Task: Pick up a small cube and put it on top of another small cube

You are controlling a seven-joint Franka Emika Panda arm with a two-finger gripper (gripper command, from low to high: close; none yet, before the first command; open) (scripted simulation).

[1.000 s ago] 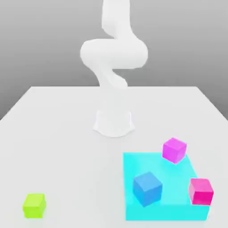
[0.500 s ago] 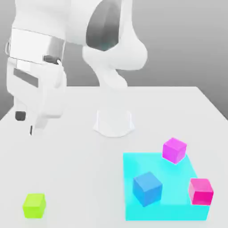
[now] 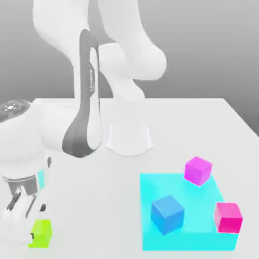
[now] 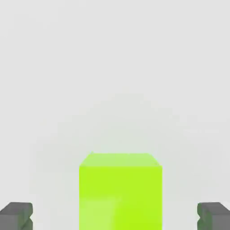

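Observation:
The small lime-green cube (image 3: 40,233) rests on the white table near the front corner on the exterior view's left. My gripper (image 3: 25,217) hangs low right over it, slightly toward the exterior view's left, fingers pointing down. In the hand view the lime-green cube (image 4: 120,188) sits between the two dark fingertips (image 4: 16,215), with wide gaps on both sides. The gripper (image 4: 115,218) is open and holds nothing. A magenta cube (image 3: 198,170) and a pink cube (image 3: 228,217) sit on the exterior view's right.
A flat cyan pad (image 3: 202,238) lies at the front on the exterior view's right, with a blue cube (image 3: 167,213) on it and the pink ones at its edges. The arm's white base (image 3: 129,139) stands mid-table. The arm's links arch over the left half.
The arm has swung down and toward the exterior view's left, bringing the open gripper from high above the table to just over the lime-green cube. No cube has moved.

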